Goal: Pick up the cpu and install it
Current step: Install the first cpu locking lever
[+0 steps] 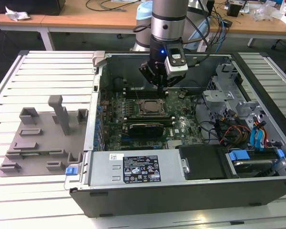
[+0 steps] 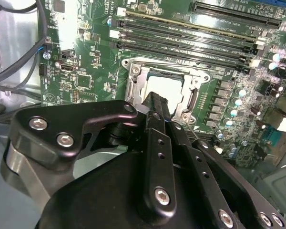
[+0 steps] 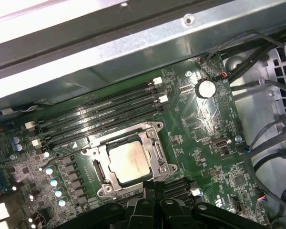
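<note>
The cpu lies in the socket, at 6 o'clock under the hand; its grip is empty.

The arm reaches straight down, its gripper poised just above the motherboard socket.

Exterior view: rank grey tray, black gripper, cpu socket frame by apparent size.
1. Grey tray, clearly largest.
2. Gripper, though it hangs above the board, so nearness to the camera may inflate it.
3. Cpu socket frame, a bit smaller than the gripper; treat 2 and 3 as unsure.
</note>
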`<state>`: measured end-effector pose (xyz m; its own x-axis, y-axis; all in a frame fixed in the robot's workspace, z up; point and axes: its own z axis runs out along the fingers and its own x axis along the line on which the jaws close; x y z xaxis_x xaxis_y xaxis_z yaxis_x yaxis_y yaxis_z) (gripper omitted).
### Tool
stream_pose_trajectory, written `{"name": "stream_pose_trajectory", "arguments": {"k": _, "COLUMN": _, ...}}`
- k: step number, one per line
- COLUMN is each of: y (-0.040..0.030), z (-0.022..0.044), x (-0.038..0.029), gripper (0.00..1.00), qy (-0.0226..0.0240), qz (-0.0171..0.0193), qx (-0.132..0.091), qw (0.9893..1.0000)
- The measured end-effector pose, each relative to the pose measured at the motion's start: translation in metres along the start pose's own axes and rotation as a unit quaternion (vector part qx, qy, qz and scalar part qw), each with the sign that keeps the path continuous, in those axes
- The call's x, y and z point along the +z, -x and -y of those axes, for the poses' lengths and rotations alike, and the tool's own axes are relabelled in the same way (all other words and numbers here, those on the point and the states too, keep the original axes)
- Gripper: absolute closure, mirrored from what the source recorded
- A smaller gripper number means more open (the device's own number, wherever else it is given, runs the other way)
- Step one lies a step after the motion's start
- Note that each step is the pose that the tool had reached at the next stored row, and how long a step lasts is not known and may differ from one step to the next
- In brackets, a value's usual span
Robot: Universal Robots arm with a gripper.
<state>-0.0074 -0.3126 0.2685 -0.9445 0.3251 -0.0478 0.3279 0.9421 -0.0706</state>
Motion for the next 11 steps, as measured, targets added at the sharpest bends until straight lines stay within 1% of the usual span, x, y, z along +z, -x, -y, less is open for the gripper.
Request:
{"name": "stream_pose_trajectory", "arguments": {"k": 6, "y": 0.0, "z": 0.0, "x": 0.0, "gripper": 0.89, "qy": 0.0011, "qz": 0.0015, "qx": -0.021, "qw": 0.9998}}
{"name": "stream_pose_trajectory", "arguments": {"k": 11, "y": 0.0, "z": 0.0, "x": 0.0, "gripper": 0.89, "qy": 0.003, "qz": 0.0024, "qx": -0.039, "qw": 0.9992}}
